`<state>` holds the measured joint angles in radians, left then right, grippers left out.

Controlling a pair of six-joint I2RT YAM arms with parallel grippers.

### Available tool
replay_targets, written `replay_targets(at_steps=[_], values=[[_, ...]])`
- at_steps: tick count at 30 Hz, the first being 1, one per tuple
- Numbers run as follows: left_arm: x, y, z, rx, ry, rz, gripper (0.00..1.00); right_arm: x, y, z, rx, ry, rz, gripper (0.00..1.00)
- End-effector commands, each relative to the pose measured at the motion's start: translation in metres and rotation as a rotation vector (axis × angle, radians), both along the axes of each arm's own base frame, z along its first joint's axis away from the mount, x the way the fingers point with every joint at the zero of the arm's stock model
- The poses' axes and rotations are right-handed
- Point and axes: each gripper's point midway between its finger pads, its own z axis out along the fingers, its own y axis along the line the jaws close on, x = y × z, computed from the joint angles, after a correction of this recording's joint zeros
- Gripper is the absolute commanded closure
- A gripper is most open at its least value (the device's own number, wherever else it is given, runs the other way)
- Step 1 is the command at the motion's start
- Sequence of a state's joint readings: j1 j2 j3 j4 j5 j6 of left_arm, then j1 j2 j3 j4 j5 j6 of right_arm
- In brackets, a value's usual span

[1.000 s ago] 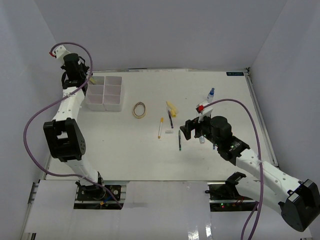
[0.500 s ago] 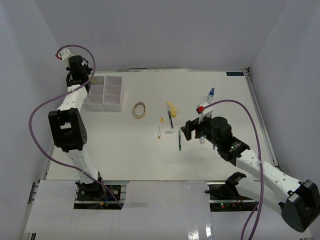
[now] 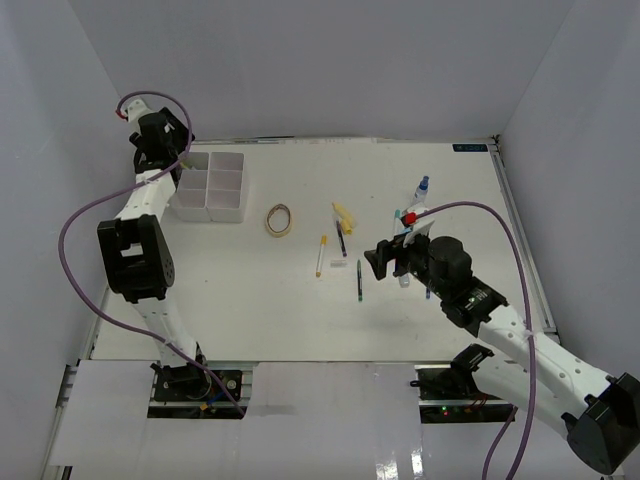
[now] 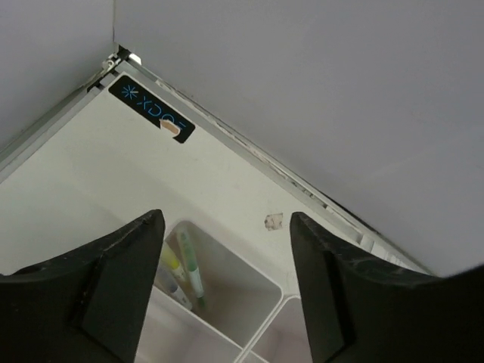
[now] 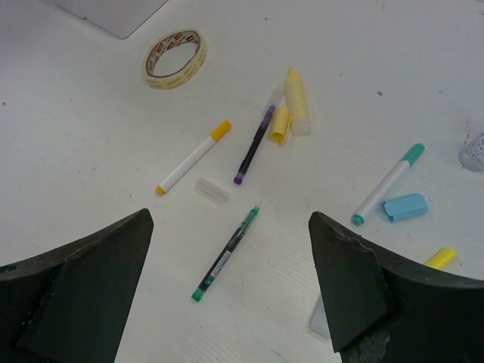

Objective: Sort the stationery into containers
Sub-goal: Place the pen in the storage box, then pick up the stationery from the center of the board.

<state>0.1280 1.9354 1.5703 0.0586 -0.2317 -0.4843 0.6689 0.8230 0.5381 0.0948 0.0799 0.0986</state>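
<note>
The white six-compartment tray (image 3: pixel 225 196) stands at the far left. My left gripper (image 3: pixel 166 152) hangs open over its far-left compartment (image 4: pixel 281 290), where a green marker (image 4: pixel 192 266) and a yellow highlighter (image 4: pixel 170 259) lie loose. My right gripper (image 5: pixel 231 219) is open above a green pen (image 5: pixel 227 253) that lies on the table between its fingers, untouched. Around the pen lie a yellow-capped white marker (image 5: pixel 193 157), a purple pen (image 5: pixel 253 144), a yellow highlighter (image 5: pixel 296 102), a teal-capped marker (image 5: pixel 387 184), a blue eraser (image 5: pixel 405 206) and a tan tape ring (image 5: pixel 175 58).
A small blue-capped bottle (image 3: pixel 421 188) stands at the right, near the right arm. A clear pen cap (image 5: pixel 212 190) lies beside the yellow-capped marker. The enclosure's walls stand close behind the tray, and a raised rail (image 4: pixel 249 144) runs along the table's far edge.
My left gripper has gone from shut to open over the tray's far-left compartment. The right arm has shifted slightly and its gripper stays open.
</note>
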Motion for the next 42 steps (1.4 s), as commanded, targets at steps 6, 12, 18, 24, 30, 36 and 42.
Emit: replay_targets(at_steps=[6,12,18,24,30,36,42], values=[[-0.046,-0.034,0.066,0.005,0.055,-0.192,0.02,0.007,-0.023,0.008,0.027,-0.011,-0.148,0.07],[-0.125,-0.065,0.059,0.007,0.171,-0.340,0.02,0.019,-0.034,0.010,-0.014,-0.009,-0.218,0.07],[-0.190,-0.106,0.048,-0.046,0.122,-0.462,0.02,0.054,-0.056,0.000,-0.057,0.026,-0.330,0.05],[-0.216,-0.135,0.018,0.003,0.126,-0.541,0.02,0.101,-0.083,0.004,-0.056,-0.030,-0.417,0.03],[-0.223,-0.154,-0.001,-0.009,0.132,-0.601,0.02,0.157,-0.104,-0.001,-0.033,-0.070,-0.470,0.01],[-0.225,-0.150,0.000,-0.002,0.128,-0.581,0.02,0.194,-0.112,-0.010,-0.010,-0.113,-0.461,0.00],[-0.224,-0.151,-0.001,-0.013,0.136,-0.581,0.02,0.220,-0.114,-0.021,-0.032,-0.132,-0.427,0.06]])
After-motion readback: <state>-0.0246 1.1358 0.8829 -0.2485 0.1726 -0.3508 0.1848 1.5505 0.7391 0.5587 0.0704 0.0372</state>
